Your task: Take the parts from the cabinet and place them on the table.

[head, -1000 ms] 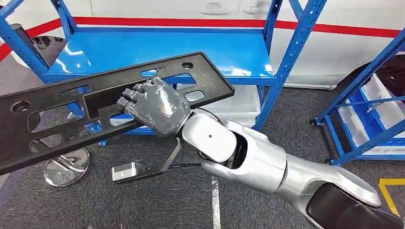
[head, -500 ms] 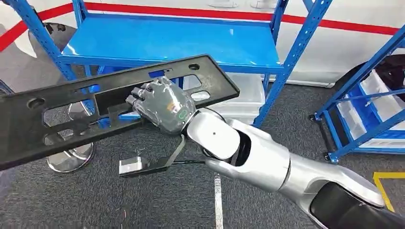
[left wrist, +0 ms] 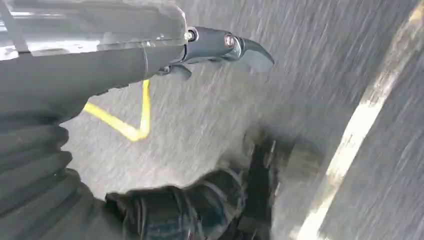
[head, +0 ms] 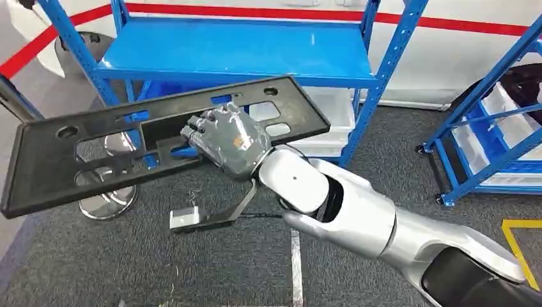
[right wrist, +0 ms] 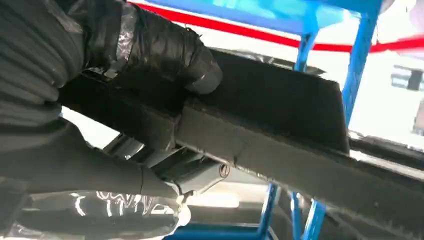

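Right hand [head: 227, 141] holds a long black panel [head: 96, 150] aloft in front of the blue rack [head: 236, 54].
Head view: the flat, matte panel has rectangular cutouts and round holes; its long axis runs from 8 o'clock to 2 o'clock, and the fingers wrap its middle bar. Left wrist view: the left hand [left wrist: 220, 47] hangs over grey floor [left wrist: 325, 75], blurred, fingers' spread unclear. Right wrist view: thumb [right wrist: 165, 55] presses the panel's underside; the far end is cut off.

1. A blue metal shelf rack [head: 240, 51] stands on the dark grey carpeted floor [head: 77, 262]; its upper shelf board is bare.
2. Under that board sits a clear plastic storage bin [head: 332, 125].
3. On the floor, left of the rack's front, rests a round shiny metal base [head: 107, 204].
4. A white floor line [head: 296, 268] runs in front of the rack.
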{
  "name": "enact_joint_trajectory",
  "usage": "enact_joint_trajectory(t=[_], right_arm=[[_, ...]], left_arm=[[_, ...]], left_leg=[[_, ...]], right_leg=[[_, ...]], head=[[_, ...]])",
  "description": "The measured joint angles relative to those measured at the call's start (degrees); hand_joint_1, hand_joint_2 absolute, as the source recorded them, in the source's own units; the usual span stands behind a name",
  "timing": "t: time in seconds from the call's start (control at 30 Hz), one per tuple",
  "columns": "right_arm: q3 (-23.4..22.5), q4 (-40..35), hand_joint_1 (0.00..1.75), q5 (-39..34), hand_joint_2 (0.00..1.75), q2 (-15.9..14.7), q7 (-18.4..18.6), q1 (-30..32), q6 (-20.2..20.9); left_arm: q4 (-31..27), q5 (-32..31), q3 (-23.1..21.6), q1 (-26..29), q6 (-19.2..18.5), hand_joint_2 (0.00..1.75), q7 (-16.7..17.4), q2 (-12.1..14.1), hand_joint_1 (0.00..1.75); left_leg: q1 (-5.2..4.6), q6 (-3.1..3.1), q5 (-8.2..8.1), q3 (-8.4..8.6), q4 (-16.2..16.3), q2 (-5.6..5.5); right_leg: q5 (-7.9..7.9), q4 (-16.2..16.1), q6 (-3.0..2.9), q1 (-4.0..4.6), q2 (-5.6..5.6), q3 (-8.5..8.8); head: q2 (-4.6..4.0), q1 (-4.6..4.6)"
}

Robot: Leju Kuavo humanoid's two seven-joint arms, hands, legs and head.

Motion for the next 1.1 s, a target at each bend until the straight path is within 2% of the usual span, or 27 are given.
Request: enact_joint_trajectory(t=[0.07,0.1,0.13,0.17,0.23,0.27,0.3,0.33,0.37,0.43,0.47,0.5,0.57,0.6,0.63,0.7,0.73,0.77,0.8,0.83,0.87,0.9,0.93,0.97,1.0,1.03,1.1], right_arm=[[0.00,0.00,1.75,-0.04,1.75,0.00,0.04,0.09,0.24],[0.00,0.02,1.75,-0.06,1.75,0.00,0.04,0.17,0.33],[0.00,0.02,1.75,-0.09,1.75,-0.02,0.04,0.20,0.46],[0.00,0.02,1.75,-0.13,1.75,-0.02,0.04,0.20,0.50],[0.00,0.02,1.75,-0.26,1.75,-0.04,0.13,0.19,0.50],[0.00,0.00,1.75,-0.28,1.75,-0.04,0.13,0.18,0.50],[0.00,-0.07,1.75,-0.33,1.75,-0.07,0.26,0.18,0.50],[0.00,-0.07,1.75,-0.39,1.75,-0.09,0.44,0.18,0.50],[0.00,-0.07,1.75,-0.44,1.75,-0.13,0.48,0.24,0.52],[0.00,-0.04,1.75,-0.48,1.75,-0.44,0.61,0.41,0.63],[0.00,-0.02,1.75,-0.48,1.75,-0.70,0.59,0.57,0.70],[0.00,0.00,1.75,-0.48,1.75,-0.85,0.61,0.67,0.85],[0.00,0.00,1.75,-0.48,1.75,-1.03,0.70,0.72,0.85],[0.00,0.00,1.75,-0.48,1.75,-1.03,0.74,0.73,0.83],[0.00,0.00,1.75,-0.48,1.75,-1.07,0.72,0.82,0.85],[0.00,0.00,1.75,-0.50,1.75,-1.16,0.66,1.05,0.85],[0.00,0.00,1.75,-0.48,1.75,-1.20,0.66,1.03,0.83],[0.00,-0.02,1.75,-0.50,1.75,-1.22,0.72,0.99,0.83],[0.00,-0.13,1.75,-0.48,1.75,-1.22,0.74,0.93,0.81],[0.00,-0.20,1.75,-0.50,1.75,-1.20,0.77,0.95,0.81],[0.00,-0.22,1.75,-0.50,1.75,-1.22,0.81,1.04,0.79],[0.00,-0.22,1.75,-0.50,1.75,-1.27,0.92,0.86,0.81],[0.00,-0.28,1.75,-0.50,1.75,-1.27,1.14,0.88,0.81],[0.00,-0.31,1.75,-0.50,1.75,-1.31,1.18,1.00,0.83],[0.00,-0.31,1.75,-0.50,1.75,-1.33,1.18,1.02,0.85],[0.00,-0.33,1.75,-0.50,1.75,-1.33,1.27,0.96,0.85],[0.00,-0.37,1.75,-0.50,1.75,-1.33,1.33,1.10,0.85]], left_arm=[[0.00,-0.04,-0.02,-0.08,0.04,1.75,-0.13,0.11,0.00],[0.00,-0.07,-0.04,-0.09,0.06,1.75,-0.13,0.20,0.00],[0.00,-0.07,-0.09,-0.08,0.09,1.75,-0.13,0.28,0.00],[0.00,-0.07,-0.13,-0.09,0.13,1.75,-0.07,0.33,0.00],[0.00,-0.07,-0.13,-0.16,0.15,1.75,0.02,0.44,0.00],[0.00,-0.09,-0.13,-0.32,0.15,1.75,0.04,0.44,0.00],[-0.07,-0.09,-0.15,-0.59,0.15,1.75,0.07,0.29,0.00],[-0.04,-0.13,-0.15,-0.58,0.15,1.75,0.07,0.68,0.00],[-0.04,-0.24,-0.17,-0.54,0.18,1.75,0.24,0.63,0.00],[-0.04,-0.28,-0.22,-0.35,0.20,1.75,0.42,0.59,0.00],[-0.04,-0.33,-0.31,-0.50,0.22,1.75,0.59,0.57,0.00],[-0.02,-0.39,-0.37,-0.47,0.35,1.75,0.79,0.63,0.00],[-0.02,-0.42,-0.42,-0.40,0.59,1.75,1.07,0.63,0.00],[-0.02,-0.42,-0.44,-0.41,0.63,1.75,1.07,0.63,0.00],[-0.02,-0.42,-0.46,-0.44,0.66,1.75,1.07,0.66,0.00],[-0.02,-0.42,-0.57,-0.44,0.68,1.75,1.09,0.68,0.00],[-0.02,-0.42,-0.59,-0.44,0.74,1.75,1.27,0.68,0.00],[-0.02,-0.42,-0.61,-0.44,0.83,1.75,1.42,0.68,0.00],[-0.04,-0.44,-0.61,-0.46,0.83,1.75,1.57,0.61,0.00],[-0.04,-0.44,-0.61,-0.43,0.83,1.75,1.55,0.61,0.00],[-0.04,-0.44,-0.61,-0.35,0.85,1.75,1.46,0.61,0.00],[-0.02,-0.39,-0.61,-0.44,1.01,1.75,0.81,0.63,0.00],[-0.02,-0.33,-0.61,-0.43,1.01,1.75,0.35,0.63,0.00],[-0.02,-0.15,-0.61,-0.39,1.01,1.75,0.28,0.66,0.00],[-0.02,0.02,-0.63,-0.20,0.96,1.75,0.33,0.83,0.00],[-0.02,0.13,-0.63,-0.22,0.90,1.75,0.39,0.83,0.00],[-0.02,0.15,-0.63,-0.21,0.90,1.75,0.37,0.98,0.00]], left_leg=[[0.31,-0.79,-6.68,-1.10,8.14,0.11],[0.39,-1.13,-7.69,-1.56,11.81,0.11],[0.49,-1.49,-6.42,-1.57,14.55,0.11],[0.62,-1.91,-3.53,-0.58,15.11,0.11],[1.11,-2.84,0.20,4.01,10.73,0.12],[1.27,-3.40,-1.71,6.54,7.03,0.12],[0.55,-3.61,-5.59,9.82,1.95,0.00],[0.45,-1.82,-6.61,10.07,0.49,-0.38],[0.55,-0.76,-5.98,9.11,0.89,-0.21],[0.48,0.60,-4.72,7.83,0.98,-0.05],[0.64,1.20,-3.87,7.91,0.99,0.30],[0.67,1.64,-3.08,7.02,0.84,0.15],[0.71,2.10,-1.18,4.98,0.80,0.29],[0.71,2.08,-0.41,3.97,0.81,0.29],[0.72,2.02,0.33,3.01,0.81,0.33],[0.76,1.74,1.85,1.12,0.81,0.37],[0.76,1.57,2.66,0.18,0.80,0.35],[0.75,1.34,3.25,-0.53,0.67,0.25],[0.91,1.09,3.85,-0.75,0.64,0.26],[0.79,0.59,4.32,-0.90,0.34,0.17],[1.00,0.26,4.88,-0.47,-0.33,0.24],[1.36,-0.46,5.90,-0.20,-1.27,0.26],[1.38,-0.97,6.74,0.07,-2.10,0.29],[1.31,-1.36,7.33,-0.06,-2.73,0.29],[1.33,-1.27,5.50,-0.67,-2.04,0.26],[1.20,-1.13,1.62,-1.45,0.56,0.27],[1.11,-1.37,-4.39,-3.39,8.79,0.27]], right_leg=[[1.19,0.39,0.86,-0.09,-0.07,-1.76],[1.65,0.80,1.03,-0.15,-0.08,-2.80],[2.20,1.40,1.25,-0.32,-0.08,-4.07],[2.71,2.27,1.58,-0.58,-0.09,-5.64],[3.36,4.36,2.36,-1.25,-0.09,-8.58],[3.59,5.44,2.71,-1.46,-0.10,-9.80],[3.85,6.52,3.13,-1.15,-0.05,-10.98],[4.03,6.90,3.29,-1.07,-0.12,-11.18],[4.96,6.82,3.39,-1.00,-0.13,-11.27],[6.48,6.13,3.72,-1.01,-0.02,-11.63],[5.08,6.70,4.10,-1.28,0.36,-12.22],[1.36,8.67,4.56,-1.25,0.51,-12.79],[-6.62,17.51,5.22,-1.55,0.58,-14.52],[-8.57,21.72,5.40,-1.71,0.58,-15.09],[-8.76,24.28,5.48,-1.83,0.58,-14.85],[-5.59,23.09,5.28,-1.93,0.58,-11.36],[-3.89,19.38,4.93,-1.88,0.60,-7.83],[-3.63,14.47,4.42,-1.69,0.67,-3.60],[-6.52,9.16,3.68,-1.30,0.77,0.32],[-8.33,4.70,3.63,-1.04,0.60,2.44],[-7.38,5.65,3.94,-1.03,0.47,2.03],[-6.92,4.92,3.36,-0.58,0.61,1.35],[-6.21,4.20,2.86,-0.49,0.61,1.13],[-4.52,2.59,2.39,-1.17,0.56,1.18],[-3.36,2.21,2.54,-1.15,0.49,1.41],[-2.51,1.87,2.04,-1.15,0.48,0.65],[-1.21,1.90,1.99,-1.01,0.47,-0.82]], head=[[0.00,0.00],[0.00,-0.02],[0.02,-0.15],[0.00,-0.13],[0.00,-0.15],[0.00,-0.15],[0.02,-0.61],[0.02,-0.35],[0.00,-0.09],[0.00,-0.06],[0.00,-0.28],[0.00,0.26],[0.00,0.46],[0.02,0.46],[0.00,0.44],[0.00,0.48],[0.00,0.44],[0.00,0.48],[0.02,0.33],[0.00,0.42],[0.02,0.26],[0.00,1.07],[0.00,1.14],[0.00,1.03],[0.00,1.05],[0.00,0.79],[0.00,0.79]])
